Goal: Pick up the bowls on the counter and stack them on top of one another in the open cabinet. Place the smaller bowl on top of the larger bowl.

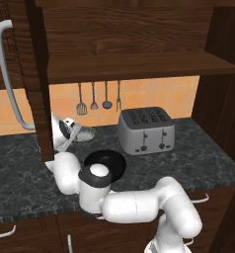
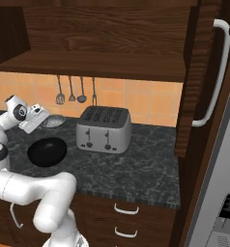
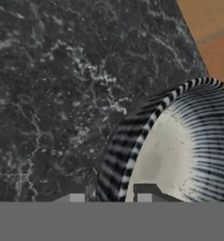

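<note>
The counter (image 1: 208, 153) carries a toaster (image 1: 146, 130) at the back and a black bowl (image 1: 108, 162) in front of it to the left, partly hidden by the arm (image 1: 134, 205). The hand reaches to the small bowl (image 1: 83, 132) by the tiled wall. 4 utensils (image 1: 98, 98) hang under the cabinet (image 1: 139, 64) shelf. The door's handle (image 1: 8, 74) curves at left.

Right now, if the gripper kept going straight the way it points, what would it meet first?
Most likely the smaller bowl: the gripper has one fingertip on each side of its near rim. Depth is unclear; the counter lies beneath it.
</note>
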Robot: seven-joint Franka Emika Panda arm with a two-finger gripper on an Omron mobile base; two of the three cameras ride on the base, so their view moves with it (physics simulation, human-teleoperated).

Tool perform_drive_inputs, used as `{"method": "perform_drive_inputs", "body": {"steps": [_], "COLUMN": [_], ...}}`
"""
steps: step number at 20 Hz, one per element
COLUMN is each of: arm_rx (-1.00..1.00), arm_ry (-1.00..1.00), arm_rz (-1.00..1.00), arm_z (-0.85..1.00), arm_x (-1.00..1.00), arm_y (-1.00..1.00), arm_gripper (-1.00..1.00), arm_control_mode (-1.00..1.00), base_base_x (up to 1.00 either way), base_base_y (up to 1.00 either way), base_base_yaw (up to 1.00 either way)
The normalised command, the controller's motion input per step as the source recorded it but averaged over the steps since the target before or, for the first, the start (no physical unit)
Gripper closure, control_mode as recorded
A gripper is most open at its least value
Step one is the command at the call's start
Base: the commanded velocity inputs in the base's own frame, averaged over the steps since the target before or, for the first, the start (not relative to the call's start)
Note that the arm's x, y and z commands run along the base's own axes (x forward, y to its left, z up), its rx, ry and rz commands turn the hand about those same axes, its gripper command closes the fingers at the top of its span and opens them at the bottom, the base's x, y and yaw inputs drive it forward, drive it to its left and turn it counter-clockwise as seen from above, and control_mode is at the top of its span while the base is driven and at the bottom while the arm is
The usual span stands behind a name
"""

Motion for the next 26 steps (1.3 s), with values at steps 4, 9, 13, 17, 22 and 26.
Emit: {"method": "perform_drive_inputs", "body": {"steps": [4,9,13,17,22,26], "arm_rx": [0.0,0.0,0.05,0.08,0.14,0.11], "arm_ry": [-0.15,-0.15,-0.35,-0.29,-0.12,0.1], "arm_rz": [0.0,0.0,0.0,0.0,0.0,-0.01], "arm_z": [0.03,-0.03,0.32,0.53,0.59,0.25], "arm_x": [-0.72,-0.69,-0.66,-0.81,-0.94,-0.76], "arm_y": [0.0,-0.2,-0.32,-0.29,-0.3,-0.26], "arm_gripper": [1.0,1.0,1.0,1.0,1.0,1.0], "arm_control_mode": [-1.0,-1.0,-1.0,-1.0,-1.0,-1.0], "base_base_x": [0.0,0.0,0.0,0.0,0.0,0.0], "base_base_y": [0.0,0.0,0.0,0.0,0.0,0.0], "base_base_yaw": [0.0,0.0,0.0,0.0,0.0,0.0]}}
